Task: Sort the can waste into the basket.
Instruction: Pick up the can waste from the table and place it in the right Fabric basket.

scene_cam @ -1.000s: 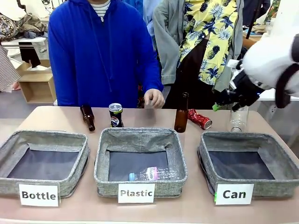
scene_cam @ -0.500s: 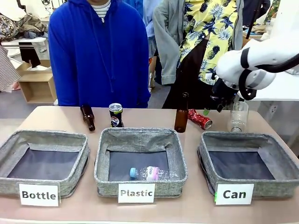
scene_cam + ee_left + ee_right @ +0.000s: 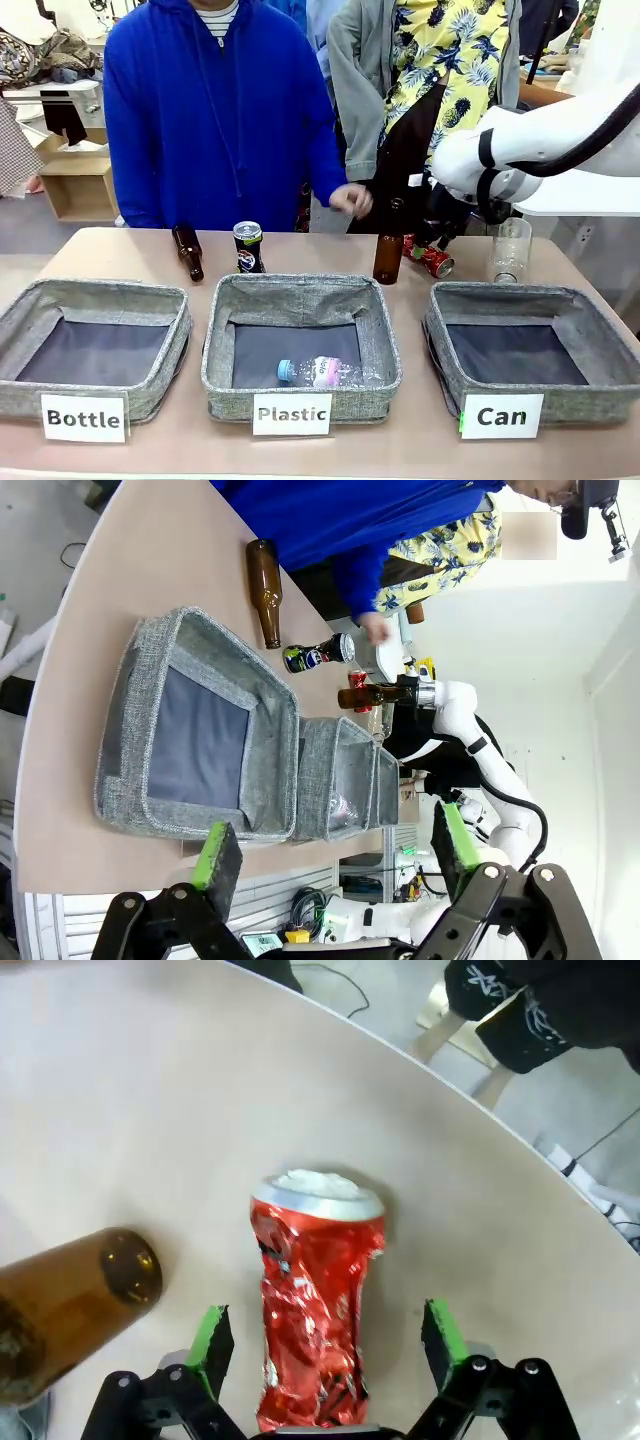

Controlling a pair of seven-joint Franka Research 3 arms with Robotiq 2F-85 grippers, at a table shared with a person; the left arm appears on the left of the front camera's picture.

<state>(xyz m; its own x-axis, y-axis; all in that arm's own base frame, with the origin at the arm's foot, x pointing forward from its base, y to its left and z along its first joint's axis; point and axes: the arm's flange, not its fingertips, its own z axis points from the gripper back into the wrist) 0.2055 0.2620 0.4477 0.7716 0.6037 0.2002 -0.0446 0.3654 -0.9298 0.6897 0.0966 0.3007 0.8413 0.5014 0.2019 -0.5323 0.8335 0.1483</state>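
The crushed red can (image 3: 432,260) lies on its side behind the "Can" basket (image 3: 510,294), which holds nothing. My right gripper (image 3: 430,243) hangs just over the can and is open. In the right wrist view its green pads (image 3: 211,1344) stand on either side of the red can (image 3: 315,1310), apart from it. The dark Pepsi can (image 3: 247,247) stands upright behind the middle basket. My left gripper (image 3: 337,848) is open and holds nothing, high over the near table edge by the baskets, with the Pepsi can (image 3: 318,656) far off.
A brown bottle (image 3: 388,245) stands upright just left of the red can, its mouth (image 3: 125,1265) close to my right fingers. Another brown bottle (image 3: 187,250) lies at the left. A clear plastic bottle (image 3: 510,250) lies at the right. The "Plastic" basket (image 3: 300,290) holds a bottle (image 3: 325,372). A person's hand (image 3: 350,200) hovers nearby.
My right arm has swung left and down, from above the clear bottle to over the red can. The person's hand is back at the table's far edge.
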